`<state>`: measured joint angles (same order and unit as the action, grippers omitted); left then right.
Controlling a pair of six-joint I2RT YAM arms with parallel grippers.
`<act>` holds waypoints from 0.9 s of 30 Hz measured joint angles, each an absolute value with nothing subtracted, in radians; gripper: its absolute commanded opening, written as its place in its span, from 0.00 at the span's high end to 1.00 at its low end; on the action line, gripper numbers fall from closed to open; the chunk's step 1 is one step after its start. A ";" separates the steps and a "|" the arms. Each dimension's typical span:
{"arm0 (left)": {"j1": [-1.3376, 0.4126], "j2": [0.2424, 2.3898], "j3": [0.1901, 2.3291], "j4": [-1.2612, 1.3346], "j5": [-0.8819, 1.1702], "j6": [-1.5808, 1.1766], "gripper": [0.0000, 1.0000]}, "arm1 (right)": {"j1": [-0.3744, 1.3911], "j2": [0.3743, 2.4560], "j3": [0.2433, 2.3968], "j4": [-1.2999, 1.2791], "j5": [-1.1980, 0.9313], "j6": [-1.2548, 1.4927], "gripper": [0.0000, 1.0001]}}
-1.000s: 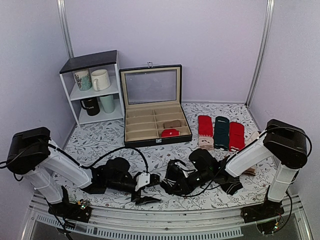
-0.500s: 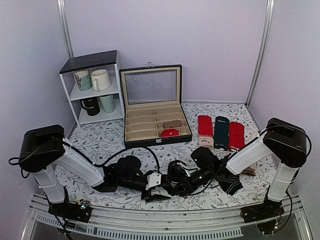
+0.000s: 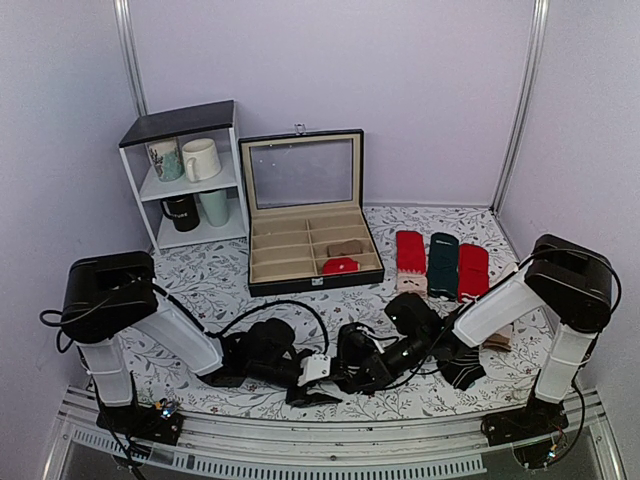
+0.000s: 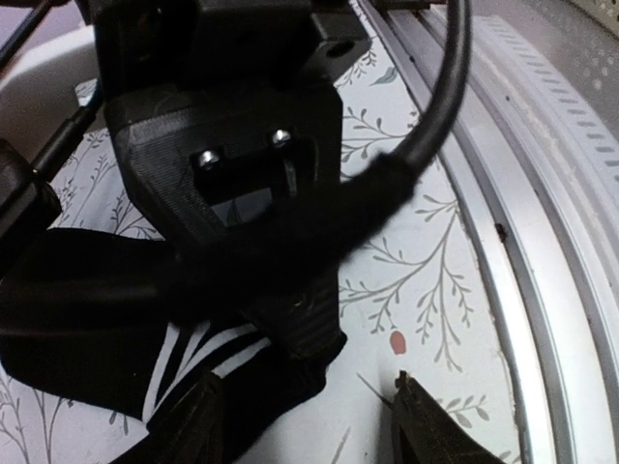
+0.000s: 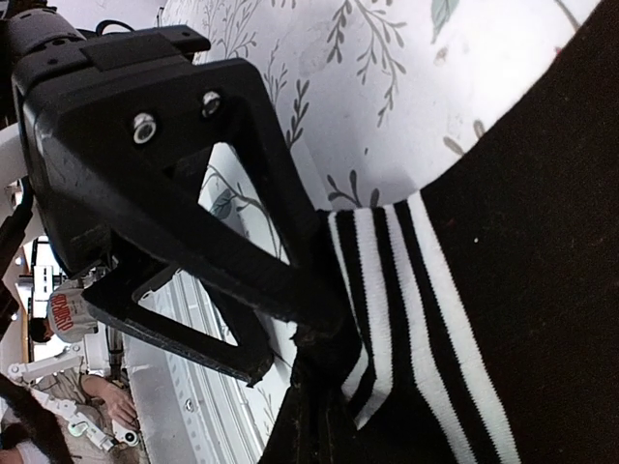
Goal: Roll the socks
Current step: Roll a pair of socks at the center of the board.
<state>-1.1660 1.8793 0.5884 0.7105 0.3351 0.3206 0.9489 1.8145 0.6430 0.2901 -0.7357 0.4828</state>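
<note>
At the near edge of the table [image 4: 426, 242], the left pincer [image 4: 309, 418] stands apart over the banded cuff of the black sock [image 4: 193, 356], which the right pincer [image 4: 295, 314] appears to clamp. Closing squarely across both layers should make a tight roll.

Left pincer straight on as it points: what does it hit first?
Probably the black sock, at its white-banded cuff just ahead of the left pincer, then the right pincer pinching it; depth unclear.
</note>
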 measured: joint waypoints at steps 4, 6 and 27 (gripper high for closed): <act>-1.168 1.888 0.606 0.699 0.321 0.317 0.48 | 0.938 1.814 0.642 0.279 -0.757 0.481 1.00; -1.168 1.893 0.615 0.691 0.314 0.317 0.51 | 0.932 1.814 0.642 0.273 -0.767 0.479 1.00; -1.210 1.898 0.623 0.711 0.236 0.316 0.38 | 0.877 1.822 0.644 0.245 -0.833 0.510 1.00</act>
<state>-1.2102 1.8984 0.6228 0.7109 0.2359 0.3164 0.8768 1.8225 0.6441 0.2451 -0.8330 0.5098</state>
